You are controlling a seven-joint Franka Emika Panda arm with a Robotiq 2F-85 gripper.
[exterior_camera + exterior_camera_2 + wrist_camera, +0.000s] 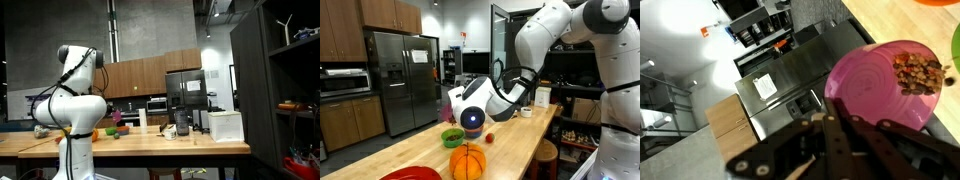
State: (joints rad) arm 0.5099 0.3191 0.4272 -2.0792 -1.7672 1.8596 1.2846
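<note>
Just past the tips of the hand (830,122) in the wrist view a pink bowl (875,85) is held up above the wooden tabletop (890,20), with a heap of brown bits (918,72) lying in its far side. The hand is closed, its two dark fingers (855,135) tip to tip with the bowl's thin rim between them. They point towards the bowl's near rim and hold it. At the right edge of that view a sliver of green shows beside the bowl, and a sliver of orange shows at the top corner. In an exterior view the white arm (560,40) bends down over the near end of the tabletop (520,145), with its wrist low above a green bowl (452,137). Just in front of the green bowl stands an orange ball (467,161) with dark ribs. A red plate (415,174) lies beside the ball at the bottom edge, and a small red thing (489,138) lies a little further along the wood. Behind the tabletop stands a steel fridge (400,75) with a paper on its door, and wooden cabinets hang above it
</note>
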